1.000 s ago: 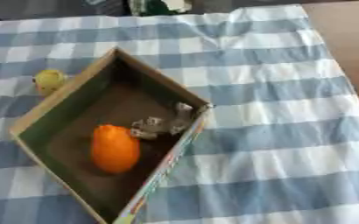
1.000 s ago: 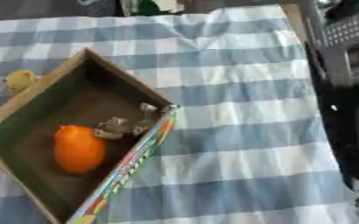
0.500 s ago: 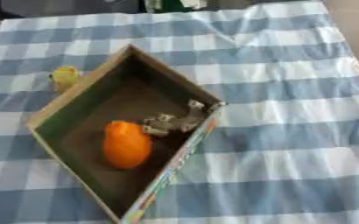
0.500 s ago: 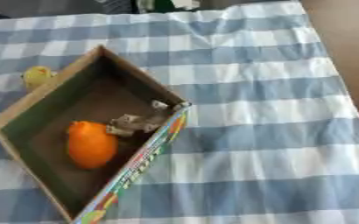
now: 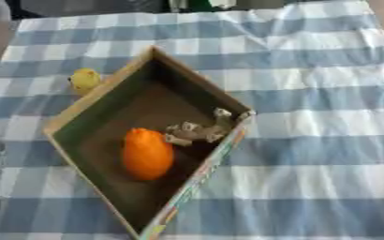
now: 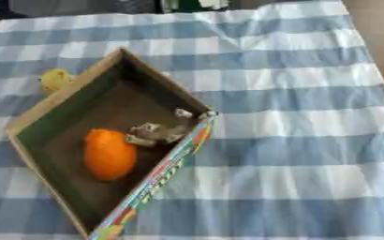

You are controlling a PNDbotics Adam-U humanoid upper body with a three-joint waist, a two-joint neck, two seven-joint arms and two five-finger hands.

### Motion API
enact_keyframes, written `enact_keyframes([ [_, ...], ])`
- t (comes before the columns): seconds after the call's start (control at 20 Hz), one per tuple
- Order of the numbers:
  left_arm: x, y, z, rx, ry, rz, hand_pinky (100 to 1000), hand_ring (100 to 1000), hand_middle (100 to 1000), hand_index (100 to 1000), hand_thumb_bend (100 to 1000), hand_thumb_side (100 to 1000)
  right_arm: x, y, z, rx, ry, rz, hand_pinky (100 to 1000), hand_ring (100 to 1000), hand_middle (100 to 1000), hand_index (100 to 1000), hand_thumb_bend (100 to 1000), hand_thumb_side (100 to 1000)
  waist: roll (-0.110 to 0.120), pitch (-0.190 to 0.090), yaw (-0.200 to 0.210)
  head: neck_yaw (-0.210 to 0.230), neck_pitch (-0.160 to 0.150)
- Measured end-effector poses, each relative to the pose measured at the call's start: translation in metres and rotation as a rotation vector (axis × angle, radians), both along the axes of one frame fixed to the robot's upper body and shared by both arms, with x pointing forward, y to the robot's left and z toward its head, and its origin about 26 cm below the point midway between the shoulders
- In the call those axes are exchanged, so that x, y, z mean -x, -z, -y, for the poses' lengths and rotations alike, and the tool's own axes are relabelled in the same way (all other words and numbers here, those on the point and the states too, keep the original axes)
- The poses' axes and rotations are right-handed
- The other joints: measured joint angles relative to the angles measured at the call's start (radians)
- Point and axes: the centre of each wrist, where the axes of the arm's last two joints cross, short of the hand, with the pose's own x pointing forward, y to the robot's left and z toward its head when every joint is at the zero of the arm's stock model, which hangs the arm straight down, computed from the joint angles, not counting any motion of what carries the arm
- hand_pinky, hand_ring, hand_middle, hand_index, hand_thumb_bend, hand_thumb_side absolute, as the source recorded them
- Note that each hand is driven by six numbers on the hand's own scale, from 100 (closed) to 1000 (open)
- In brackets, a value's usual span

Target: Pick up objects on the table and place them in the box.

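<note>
Box [image 5: 97,105] on checked cloth [image 5: 310,93]: orange object [image 5: 147,153], grey lump [image 5: 197,131] inside; yellow object [image 5: 84,79] outside. Robot hand state: cannot tell, unseen.

A blue-and-white checked tablecloth [image 5: 310,140] covers the table.

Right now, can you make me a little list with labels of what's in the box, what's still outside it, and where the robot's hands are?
box: open cardboard box sitting askew on the blue and white checked tablecloth
inside the box: an orange object and a small tan, crumpled-looking thing beside it
outside the box: a small yellow object against the box's far left wall
robot hands: neither shows in either view
</note>
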Motion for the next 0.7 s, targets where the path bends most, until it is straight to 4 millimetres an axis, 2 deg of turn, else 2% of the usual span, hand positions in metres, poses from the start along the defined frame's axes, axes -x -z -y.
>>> enact_keyframes([
  [0.35, 0.0, -0.029, -0.005, -0.119, -0.089, 0.062, 519, 797, 749, 787, 100, 742, -0.001, 0.013, 0.01, -0.054, -0.037, 0.08, 689, 790, 742, 810, 100, 724, -0.001, 0.0, -0.017, 0.002, -0.007],
  [0.7, 0.004, -0.065, -0.007, -0.339, -0.255, 0.078, 548, 782, 737, 799, 100, 643, -0.002, 0.023, 0.017, -0.071, -0.07, 0.143, 697, 784, 730, 799, 100, 696, 0.0, 0.0, -0.034, 0.001, -0.006],
])
